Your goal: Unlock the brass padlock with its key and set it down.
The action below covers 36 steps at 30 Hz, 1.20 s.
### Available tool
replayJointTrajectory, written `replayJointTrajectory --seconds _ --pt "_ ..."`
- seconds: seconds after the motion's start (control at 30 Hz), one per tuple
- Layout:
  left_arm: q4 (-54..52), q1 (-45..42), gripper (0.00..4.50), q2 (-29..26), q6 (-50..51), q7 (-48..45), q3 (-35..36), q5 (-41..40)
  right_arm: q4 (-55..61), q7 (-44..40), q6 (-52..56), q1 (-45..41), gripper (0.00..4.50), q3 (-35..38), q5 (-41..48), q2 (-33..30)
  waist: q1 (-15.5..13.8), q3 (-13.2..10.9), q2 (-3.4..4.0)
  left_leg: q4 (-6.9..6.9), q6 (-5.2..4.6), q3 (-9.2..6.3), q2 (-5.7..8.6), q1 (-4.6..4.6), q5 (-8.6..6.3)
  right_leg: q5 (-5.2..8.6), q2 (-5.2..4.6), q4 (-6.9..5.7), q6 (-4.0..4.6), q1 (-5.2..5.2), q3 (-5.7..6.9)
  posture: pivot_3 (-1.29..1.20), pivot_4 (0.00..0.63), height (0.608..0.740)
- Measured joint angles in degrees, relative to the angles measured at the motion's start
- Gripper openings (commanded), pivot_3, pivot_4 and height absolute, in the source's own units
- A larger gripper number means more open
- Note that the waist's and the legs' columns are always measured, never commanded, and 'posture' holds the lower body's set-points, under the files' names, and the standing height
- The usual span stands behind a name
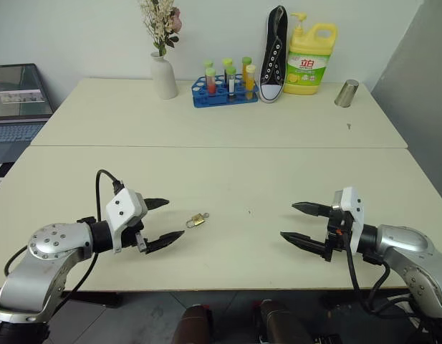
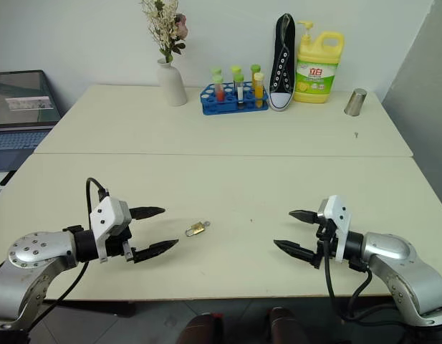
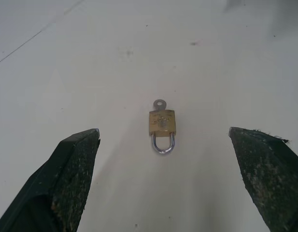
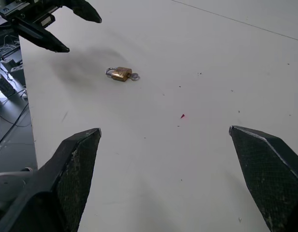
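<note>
Cream table: brass padlock near front; vase, tube rack, cup at back.

One brass padlock with one key in it. Two grippers: left gripper, right gripper, two black fingers each. One white vase of flowers, one blue tube rack holding about six tubes, one black sneaker, one yellow detergent bottle, one metal cup, one laptop, two tables.

Yellow detergent bottle: green-and-white label with Chinese characters, possibly "立白"; remaining print too small to read.
</note>
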State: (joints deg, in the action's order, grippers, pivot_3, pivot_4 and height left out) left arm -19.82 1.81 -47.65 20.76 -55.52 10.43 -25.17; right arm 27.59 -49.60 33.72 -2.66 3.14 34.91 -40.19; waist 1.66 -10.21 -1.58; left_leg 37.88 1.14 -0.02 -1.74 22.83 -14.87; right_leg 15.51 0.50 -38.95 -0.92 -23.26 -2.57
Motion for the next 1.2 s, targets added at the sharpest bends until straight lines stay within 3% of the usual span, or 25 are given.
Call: replayJointTrajectory --seconds 0.27,0.63,0.83,1.2 --pt "2.4 -1.8 4.5 4.4 -2.0 2.8 -1.8 2.0 4.4 1.2 5.2 -1.4 4.46 -0.5 3.8 0.0 0.0 0.0 -0.04 0.03 0.0 -0.03 0.02 0.01 0.0 -0.01 0.01 -0.01 -0.02 0.02 0.0 0.0 0.15 0.74" --pt "9.7 -5.3 4.5 5.3 -4.0 3.7 -13.1 12.7 7.6 4.5 11.2 -4.8 4.46 -2.8 6.4 0.1 0.0 0.0 -0.07 0.02 0.0 -0.04 0.03 0.02 0.0 -0.01 0.02 -0.01 -0.01 0.0 0.01 0.0 0.15 0.74" --pt "13.4 -9.6 4.5 8.0 -3.0 4.6 -15.1 13.4 8.6 6.2 12.3 -5.3 4.46 -4.2 6.8 0.4 -0.1 0.0 -0.09 0.06 0.0 -0.05 0.06 0.05 0.0 -0.02 0.02 -0.02 -0.03 0.01 0.03 0.0 0.15 0.74" --pt "16.4 -15.0 4.5 8.0 -1.1 2.3 -18.0 14.7 9.8 7.4 12.8 -5.2 4.46 -4.3 6.9 0.5 -0.3 0.0 -0.1 0.08 -0.01 -0.07 0.09 0.03 0.0 -0.03 0.02 -0.02 -0.06 0.05 0.05 0.0 0.15 0.74"
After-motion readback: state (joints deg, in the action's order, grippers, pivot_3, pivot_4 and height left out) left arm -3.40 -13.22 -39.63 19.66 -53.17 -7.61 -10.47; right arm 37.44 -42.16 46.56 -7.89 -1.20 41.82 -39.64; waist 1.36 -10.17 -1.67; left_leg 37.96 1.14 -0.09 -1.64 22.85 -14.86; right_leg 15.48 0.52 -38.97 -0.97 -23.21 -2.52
